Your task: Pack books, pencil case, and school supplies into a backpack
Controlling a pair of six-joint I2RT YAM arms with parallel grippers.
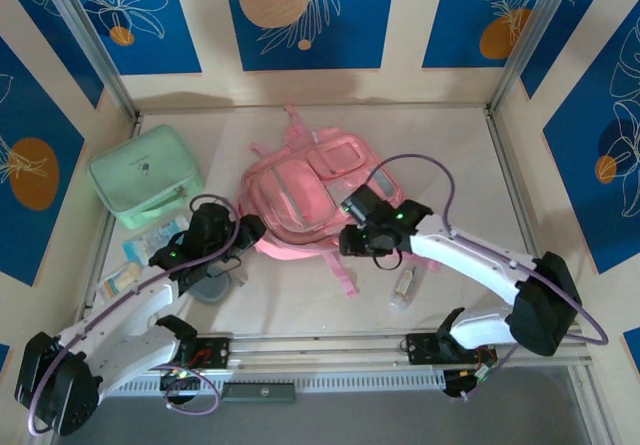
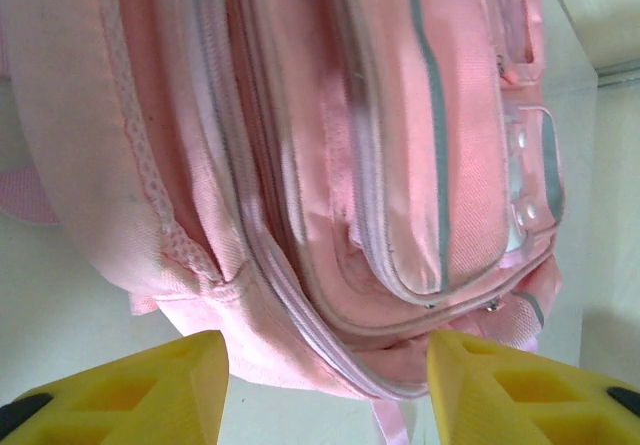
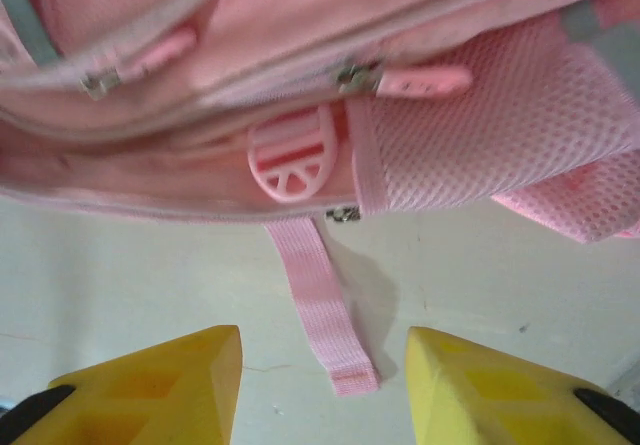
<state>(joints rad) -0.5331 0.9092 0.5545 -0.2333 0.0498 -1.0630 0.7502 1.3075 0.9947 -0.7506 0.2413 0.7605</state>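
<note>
The pink backpack (image 1: 310, 190) lies flat in the middle of the table. My left gripper (image 1: 252, 231) is at its near-left edge, open. In the left wrist view, the yellow fingers (image 2: 150, 390) stand wide apart just short of the backpack's zipped side (image 2: 330, 165). My right gripper (image 1: 348, 238) is at the near-right edge, also open. A loose pink strap end (image 3: 322, 305) lies on the table between its fingertips (image 3: 500, 390), ungripped. A grey-blue pencil case (image 1: 212, 287) sits partly under my left arm. A clear bottle (image 1: 405, 285), a blue-white packet (image 1: 160, 237) and a yellowish clear packet (image 1: 125, 280) lie on the table. The books are out of view.
A mint-green boxy zip case (image 1: 147, 175) stands at the back left. Patterned walls with metal posts close in the table (image 1: 450, 145) on three sides. A metal rail (image 1: 320, 345) runs along the near edge between the arm bases.
</note>
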